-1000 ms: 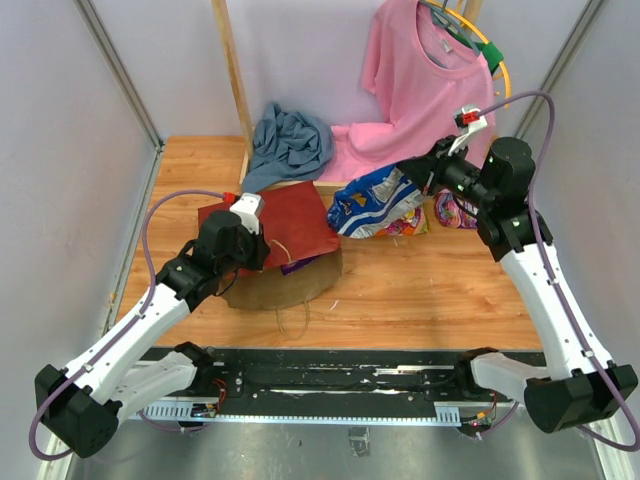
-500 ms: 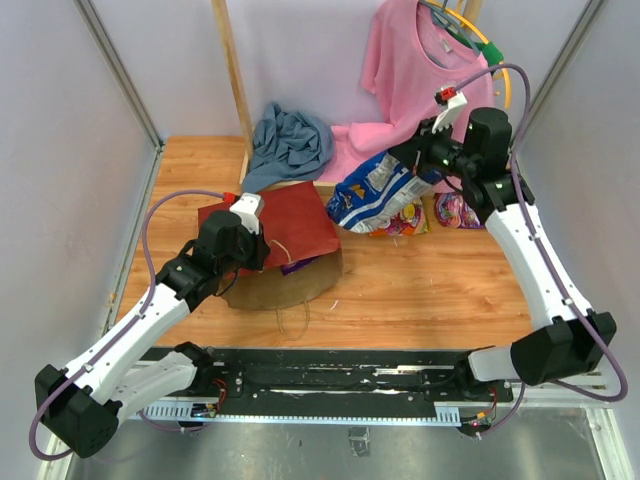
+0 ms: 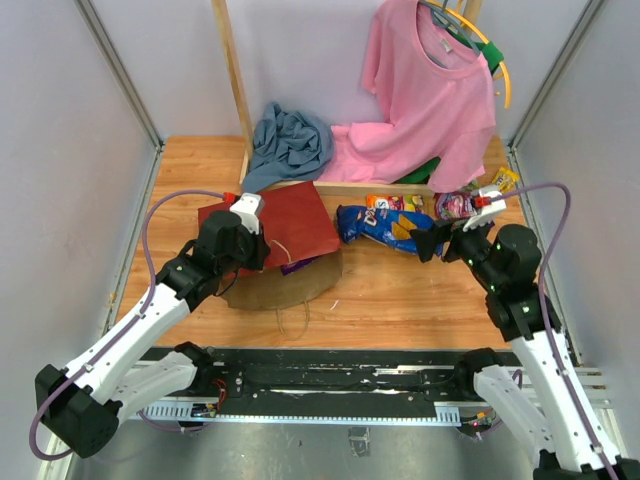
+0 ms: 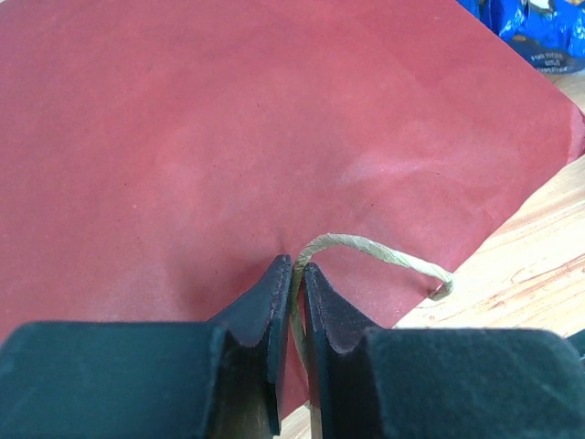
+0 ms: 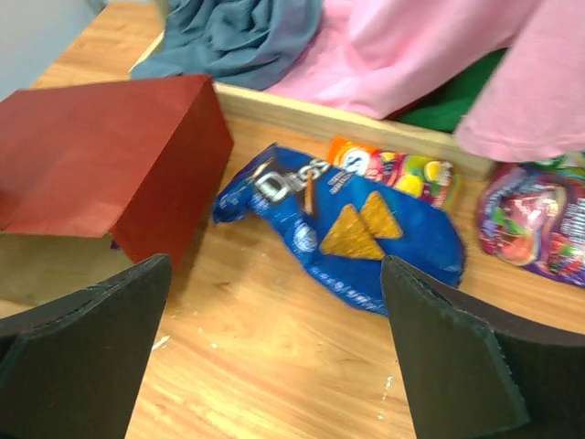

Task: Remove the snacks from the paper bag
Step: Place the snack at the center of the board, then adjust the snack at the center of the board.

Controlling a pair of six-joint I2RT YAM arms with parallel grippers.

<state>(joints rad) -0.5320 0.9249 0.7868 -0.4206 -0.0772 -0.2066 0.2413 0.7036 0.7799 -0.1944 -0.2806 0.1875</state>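
Note:
The paper bag (image 3: 290,222) lies on its side, dark red face up, with its open mouth (image 3: 285,288) toward the near edge. My left gripper (image 3: 262,250) is shut on the bag's twine handle (image 4: 384,250), pinched between the pads (image 4: 274,293). A purple packet (image 3: 298,266) peeks from the bag's mouth. The blue Doritos bag (image 3: 385,228) lies flat on the table, right of the paper bag. My right gripper (image 3: 428,244) hovers just right of it, open and holding nothing. Orange (image 3: 392,203) and purple (image 3: 455,205) packets lie behind the chips.
A pink shirt (image 3: 425,90) hangs at the back right and drapes onto the table. A blue-grey cloth (image 3: 290,140) is heaped beside a wooden post (image 3: 232,80). A low wooden rail (image 5: 366,119) runs behind the packets. A yellow packet (image 3: 503,180) lies at the far right.
My right gripper has opened and let go of the Doritos bag, which now lies on the table. The right arm has drawn back toward the near right. The left arm has not moved.

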